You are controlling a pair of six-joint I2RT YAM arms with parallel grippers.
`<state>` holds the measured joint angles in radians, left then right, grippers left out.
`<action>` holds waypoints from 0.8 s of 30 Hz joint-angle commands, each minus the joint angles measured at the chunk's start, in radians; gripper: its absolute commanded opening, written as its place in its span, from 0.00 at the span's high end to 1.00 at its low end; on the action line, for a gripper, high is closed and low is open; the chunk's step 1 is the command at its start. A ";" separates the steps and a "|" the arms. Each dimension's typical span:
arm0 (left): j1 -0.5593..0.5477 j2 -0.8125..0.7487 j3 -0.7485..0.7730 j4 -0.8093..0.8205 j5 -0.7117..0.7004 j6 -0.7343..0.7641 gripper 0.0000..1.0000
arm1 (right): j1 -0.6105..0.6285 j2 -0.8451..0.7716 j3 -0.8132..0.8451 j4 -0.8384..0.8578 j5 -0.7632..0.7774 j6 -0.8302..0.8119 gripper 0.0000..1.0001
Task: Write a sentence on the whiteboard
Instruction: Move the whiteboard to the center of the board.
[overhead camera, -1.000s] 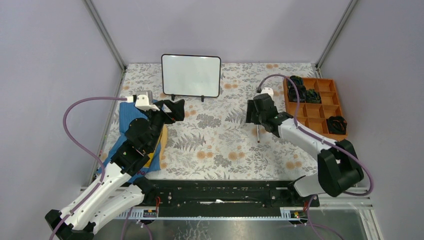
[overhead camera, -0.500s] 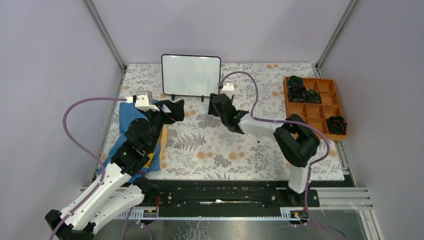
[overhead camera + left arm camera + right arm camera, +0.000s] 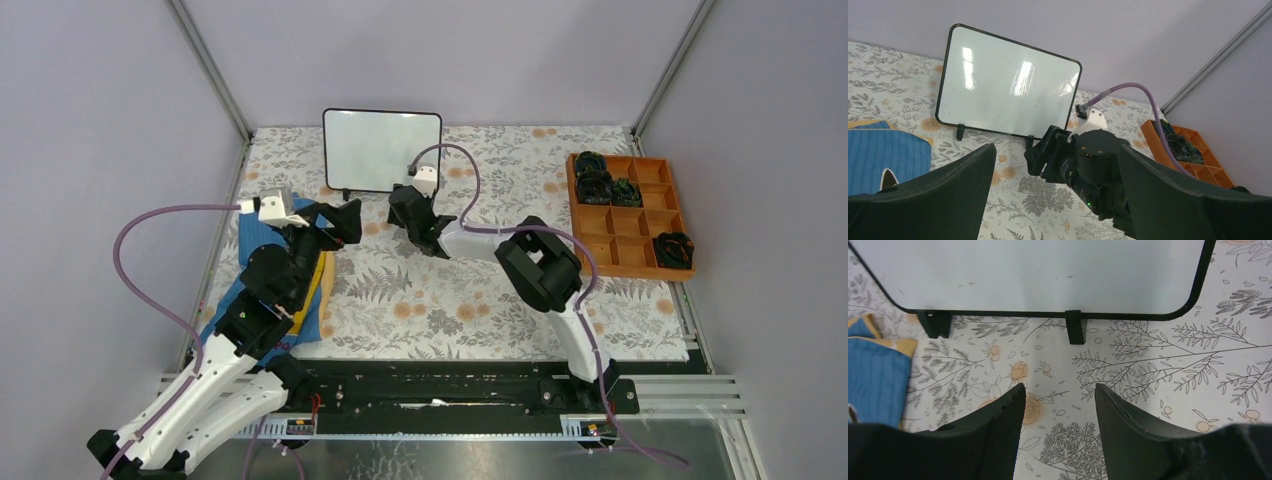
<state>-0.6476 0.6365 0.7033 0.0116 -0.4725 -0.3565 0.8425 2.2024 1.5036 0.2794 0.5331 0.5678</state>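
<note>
Well, right gripper (image 3: 1059, 390) low near whiteboard (image 3: 382, 150) feet, fingers apart; left gripper (image 3: 350, 222) close by, fingers wide apart.

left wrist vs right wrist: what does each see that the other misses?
Left wrist only: the top edge of the small black-framed whiteboard, the right end effector with its purple cable, the orange compartment tray. Right wrist only: the gap between that end effector's open fingers, nothing in it. Both: the board's lower part with no writing, two black feet, blue cloth, floral tablecloth.
</note>
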 commanded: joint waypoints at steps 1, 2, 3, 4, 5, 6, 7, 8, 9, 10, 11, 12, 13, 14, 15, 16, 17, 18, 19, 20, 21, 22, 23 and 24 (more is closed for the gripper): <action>-0.005 -0.018 -0.008 0.055 -0.029 -0.011 0.01 | 0.000 0.069 0.090 -0.020 0.066 0.016 0.41; -0.005 -0.019 -0.006 0.054 -0.028 -0.013 0.01 | 0.001 0.083 0.110 -0.036 0.070 0.021 0.41; -0.006 -0.019 -0.007 0.054 -0.026 -0.014 0.01 | 0.000 0.098 0.132 -0.054 0.075 0.023 0.41; -0.006 -0.020 -0.006 0.052 -0.024 -0.015 0.01 | 0.000 0.113 0.153 -0.074 0.085 0.026 0.41; -0.006 -0.021 -0.006 0.052 -0.023 -0.017 0.01 | -0.001 0.125 0.173 -0.091 0.090 0.029 0.41; -0.006 -0.021 -0.007 0.052 -0.024 -0.018 0.01 | -0.004 0.139 0.190 -0.103 0.093 0.030 0.41; -0.005 -0.021 -0.007 0.051 -0.024 -0.019 0.01 | -0.007 0.152 0.204 -0.116 0.095 0.033 0.41; -0.005 -0.021 -0.005 0.051 -0.025 -0.019 0.01 | -0.011 0.161 0.215 -0.125 0.097 0.038 0.41; -0.005 -0.023 -0.004 0.050 -0.026 -0.020 0.01 | -0.016 0.169 0.224 -0.133 0.097 0.043 0.42; -0.005 -0.025 -0.006 0.050 -0.027 -0.021 0.01 | -0.019 0.176 0.234 -0.140 0.098 0.046 0.42; -0.005 -0.027 -0.007 0.051 -0.028 -0.021 0.01 | -0.022 0.183 0.243 -0.149 0.093 0.047 0.43; -0.005 -0.028 -0.007 0.052 -0.029 -0.021 0.01 | -0.026 0.189 0.254 -0.154 0.089 0.047 0.44; -0.006 -0.029 -0.007 0.052 -0.030 -0.021 0.01 | -0.027 0.194 0.264 -0.156 0.089 0.042 0.45; -0.006 -0.030 -0.006 0.051 -0.031 -0.021 0.01 | -0.030 0.199 0.280 -0.161 0.090 0.036 0.45; -0.006 -0.028 -0.006 0.052 -0.030 -0.021 0.01 | -0.032 0.208 0.296 -0.177 0.091 0.032 0.46; -0.006 -0.028 -0.006 0.051 -0.031 -0.021 0.01 | -0.037 0.218 0.318 -0.197 0.089 0.036 0.46; -0.006 -0.027 -0.007 0.051 -0.030 -0.020 0.01 | -0.042 0.227 0.336 -0.217 0.084 0.045 0.46; -0.006 -0.026 -0.007 0.051 -0.029 -0.022 0.01 | -0.047 0.234 0.352 -0.237 0.075 0.054 0.46; -0.006 -0.026 -0.006 0.051 -0.029 -0.022 0.01 | -0.051 0.240 0.364 -0.250 0.069 0.061 0.47; -0.005 -0.025 -0.005 0.051 -0.029 -0.022 0.01 | -0.054 0.243 0.372 -0.256 0.063 0.064 0.47; -0.006 -0.025 -0.005 0.052 -0.030 -0.022 0.01 | -0.054 0.247 0.382 -0.264 0.059 0.066 0.47; -0.005 -0.024 -0.005 0.052 -0.030 -0.022 0.01 | -0.055 0.253 0.394 -0.271 0.056 0.066 0.47; -0.006 -0.022 -0.005 0.051 -0.029 -0.022 0.01 | -0.057 0.260 0.410 -0.290 0.053 0.066 0.47; -0.006 -0.022 -0.004 0.051 -0.029 -0.022 0.01 | -0.059 0.268 0.426 -0.315 0.051 0.066 0.47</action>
<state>-0.6476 0.6186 0.7002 0.0116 -0.4793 -0.3729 0.7948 2.4493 1.8530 0.0299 0.5823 0.6109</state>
